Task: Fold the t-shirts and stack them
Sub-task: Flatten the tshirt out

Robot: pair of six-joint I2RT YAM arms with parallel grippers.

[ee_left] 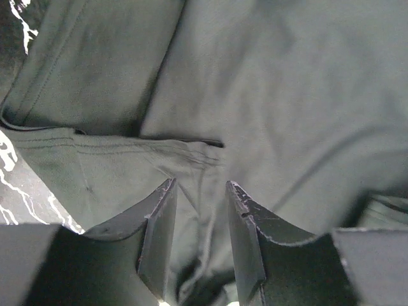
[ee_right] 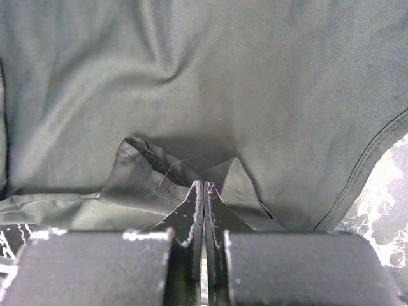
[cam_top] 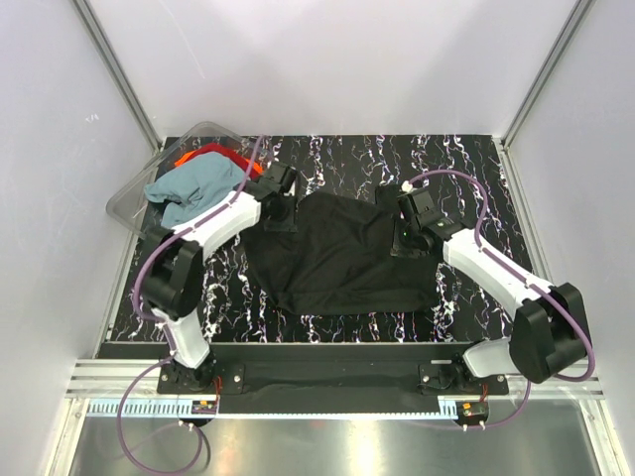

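Note:
A plain black t-shirt point(cam_top: 342, 263) lies spread and rumpled in the middle of the table. My left gripper point(cam_top: 281, 214) sits on its far left corner. In the left wrist view its jaws point(ee_left: 201, 183) stand apart, open, with a raised fold of the black cloth point(ee_left: 287, 95) running between them. My right gripper point(cam_top: 409, 236) is at the shirt's far right corner. Seen from the right wrist, that gripper point(ee_right: 204, 185) is shut, and the black cloth point(ee_right: 223, 83) tents up at its tip, pinched. A teal-blue t-shirt point(cam_top: 198, 188) and a red-orange one point(cam_top: 203, 156) lie bunched in the tub.
A clear plastic tub point(cam_top: 129, 203) stands at the table's far left corner, overhanging the edge. The black marbled tabletop point(cam_top: 466, 178) shows right of the shirt, and at the frame edges in the wrist views point(ee_right: 382, 210). White walls enclose three sides.

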